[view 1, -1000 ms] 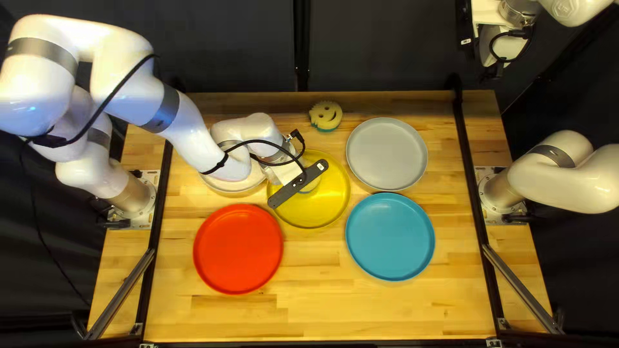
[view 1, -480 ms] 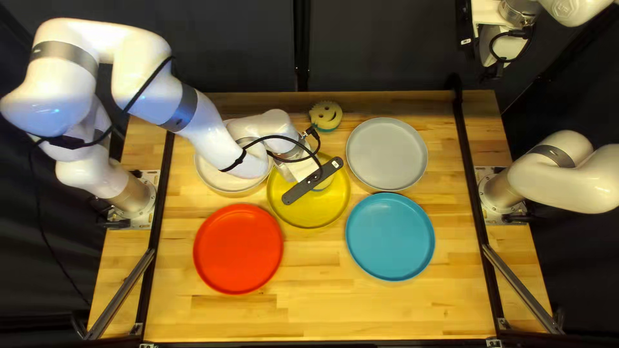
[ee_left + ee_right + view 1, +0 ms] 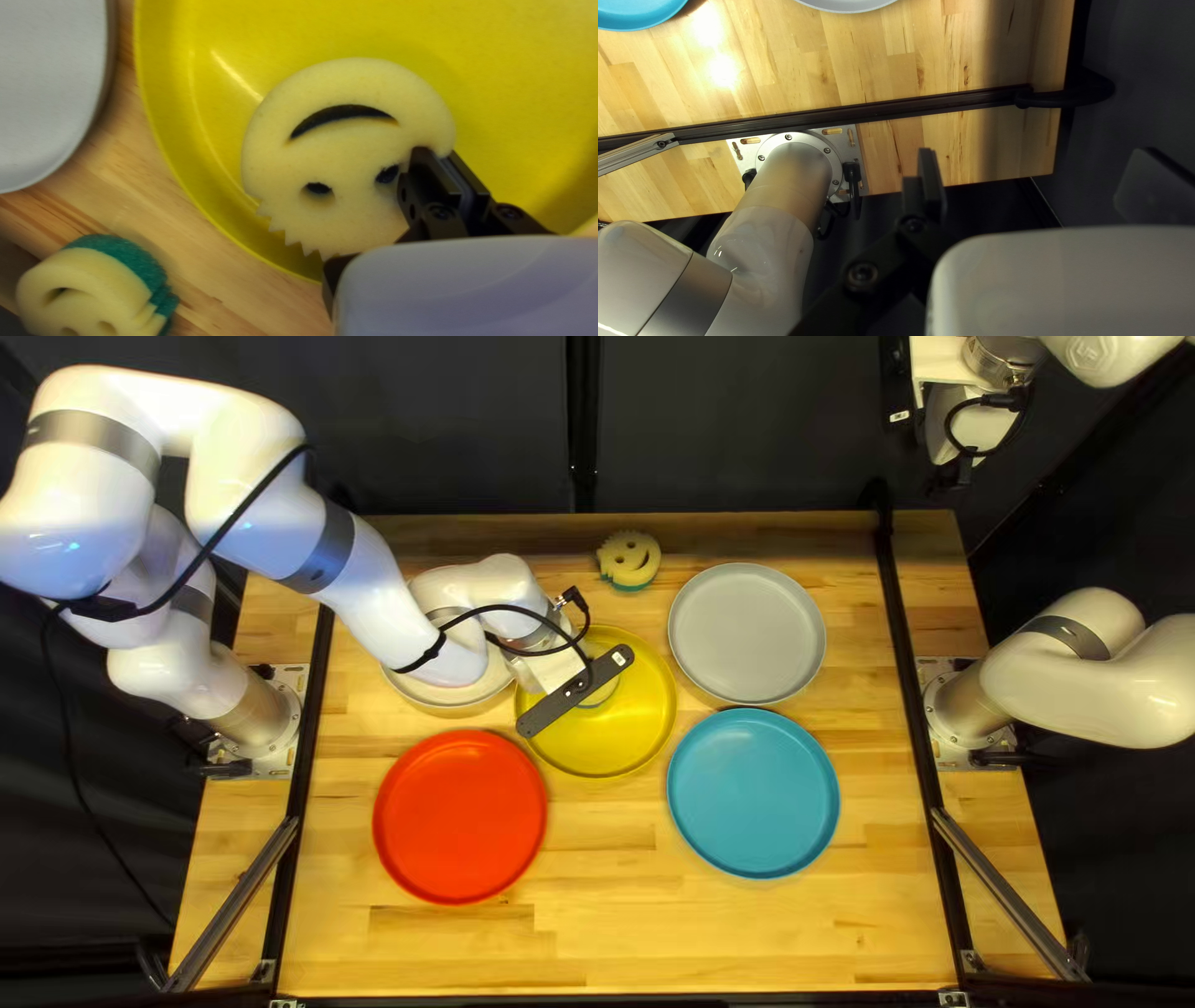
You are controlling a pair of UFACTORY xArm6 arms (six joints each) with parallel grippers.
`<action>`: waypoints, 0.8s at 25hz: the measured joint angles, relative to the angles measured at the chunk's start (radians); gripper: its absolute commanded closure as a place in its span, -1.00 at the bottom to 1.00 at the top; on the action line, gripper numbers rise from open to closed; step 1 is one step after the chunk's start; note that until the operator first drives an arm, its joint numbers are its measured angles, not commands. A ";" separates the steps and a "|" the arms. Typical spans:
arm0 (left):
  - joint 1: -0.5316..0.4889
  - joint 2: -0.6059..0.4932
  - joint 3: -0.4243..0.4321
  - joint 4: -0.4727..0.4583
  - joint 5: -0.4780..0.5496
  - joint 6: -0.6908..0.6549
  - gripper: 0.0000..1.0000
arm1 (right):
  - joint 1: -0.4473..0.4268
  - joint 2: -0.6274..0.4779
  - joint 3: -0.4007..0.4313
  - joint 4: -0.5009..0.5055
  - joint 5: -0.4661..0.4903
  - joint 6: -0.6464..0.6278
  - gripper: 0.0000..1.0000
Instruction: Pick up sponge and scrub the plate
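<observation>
And the left gripper (image 3: 436,152) is in there, fingers drawn narrow, pinching the rim of the round, pale-yellow smiley-face sponge (image 3: 336,149)! Pick-up's done, by the look of it: that sponge lies face up inside the round yellow plastic plate (image 3: 168,124), its toothed edge towards the plate's wall. So scrubbing looks to be the step in hand; how many strokes are in, I can't tell, and no dirt shows to keep score by. What's left, I'd judge, is working across the rest of that yellow floor.

Out we go! Beyond the rim, near the bench's far edge, a spare smiley sponge with a green scouring side (image 3: 629,541) sits untouched. The round grey plate (image 3: 747,635) is just beside the yellow one, the round blue plate (image 3: 753,793) nearer the front edge, the round red plate (image 3: 461,818) towards the near left corner, a cream plate (image 3: 451,700) partly under the left arm (image 3: 405,629). And the right gripper (image 3: 1038,165)? Fingers wide apart, nothing between them, up by the bench's far right corner.
</observation>
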 measured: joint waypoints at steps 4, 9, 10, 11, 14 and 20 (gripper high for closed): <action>-0.016 -0.019 0.015 0.032 0.003 -0.052 1.00 | 0.000 0.000 0.000 0.000 0.000 0.000 -1.00; -0.017 0.018 -0.039 0.047 0.015 -0.062 1.00 | 0.000 0.000 0.000 0.000 0.000 0.000 -1.00; -0.015 0.029 -0.056 0.049 0.019 -0.059 1.00 | 0.000 0.000 0.000 0.000 0.000 0.000 -1.00; -0.014 0.040 -0.072 0.049 0.023 -0.054 1.00 | 0.000 0.000 0.000 0.000 0.000 0.000 -1.00; -0.006 0.080 -0.130 0.049 0.036 -0.033 1.00 | 0.000 0.000 0.000 0.000 0.000 0.000 -1.00; 0.008 0.153 -0.228 0.037 0.058 0.016 1.00 | 0.000 0.000 0.000 0.000 0.000 0.000 -1.00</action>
